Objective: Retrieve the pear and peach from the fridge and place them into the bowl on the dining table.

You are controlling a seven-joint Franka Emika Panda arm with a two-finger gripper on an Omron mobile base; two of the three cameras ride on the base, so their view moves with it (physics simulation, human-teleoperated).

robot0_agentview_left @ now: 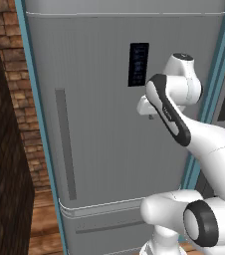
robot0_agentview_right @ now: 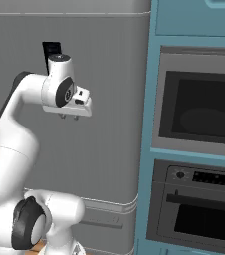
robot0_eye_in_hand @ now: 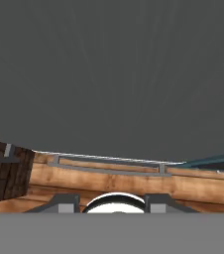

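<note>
The tall grey fridge (robot0_agentview_left: 109, 139) (robot0_agentview_right: 104, 60) stands with its door closed, so the pear and peach are hidden from sight. Its long bar handle (robot0_agentview_left: 64, 144) runs down the left side and a dark display panel (robot0_agentview_left: 138, 63) sits near the top. My gripper (robot0_agentview_right: 68, 117) (robot0_agentview_left: 152, 116) hangs close in front of the door below the panel, pointing down. Its fingertips (robot0_eye_in_hand: 64, 202) stand apart, open, with nothing between them. The hand view looks down the grey door (robot0_eye_in_hand: 114, 74) to the floor. The bowl and dining table are out of view.
A dark brick wall (robot0_agentview_left: 5, 124) stands left of the fridge. To the right, a teal cabinet column holds a built-in microwave (robot0_agentview_right: 199, 99) and an oven (robot0_agentview_right: 199, 209). The fridge's lower drawer (robot0_agentview_left: 99, 224) sits under the main door. Wooden floor (robot0_eye_in_hand: 109, 181) lies below.
</note>
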